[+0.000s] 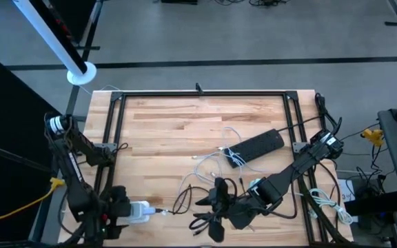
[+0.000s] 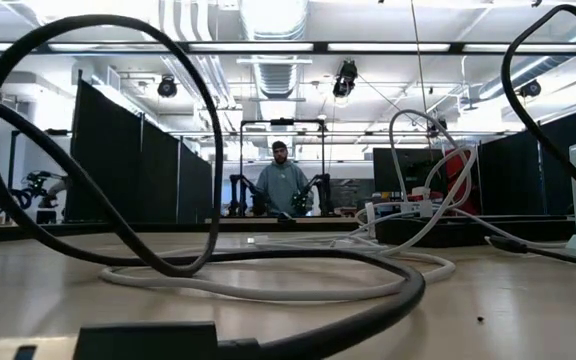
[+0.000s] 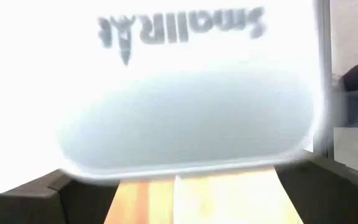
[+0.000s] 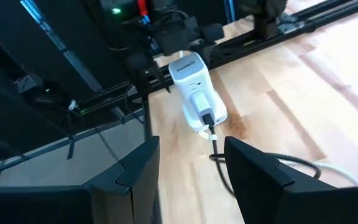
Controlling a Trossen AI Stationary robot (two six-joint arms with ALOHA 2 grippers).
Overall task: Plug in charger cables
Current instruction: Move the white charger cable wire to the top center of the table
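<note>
Left tool (image 1: pixel 126 212), lower left, jaws apart around white charger (image 1: pixel 140 211); right tool (image 1: pixel 209 207), lower centre, jaws apart above cables (image 1: pixel 185 200).

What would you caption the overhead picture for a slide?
Left gripper open around a white charger block at the table's near edge; right gripper among loose cables.

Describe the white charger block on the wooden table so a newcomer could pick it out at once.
Start at the wooden table, then go to the corner by the left gripper. The white charger block lies there, a cable plugged into it, unlike the long black power strip farther over.
</note>
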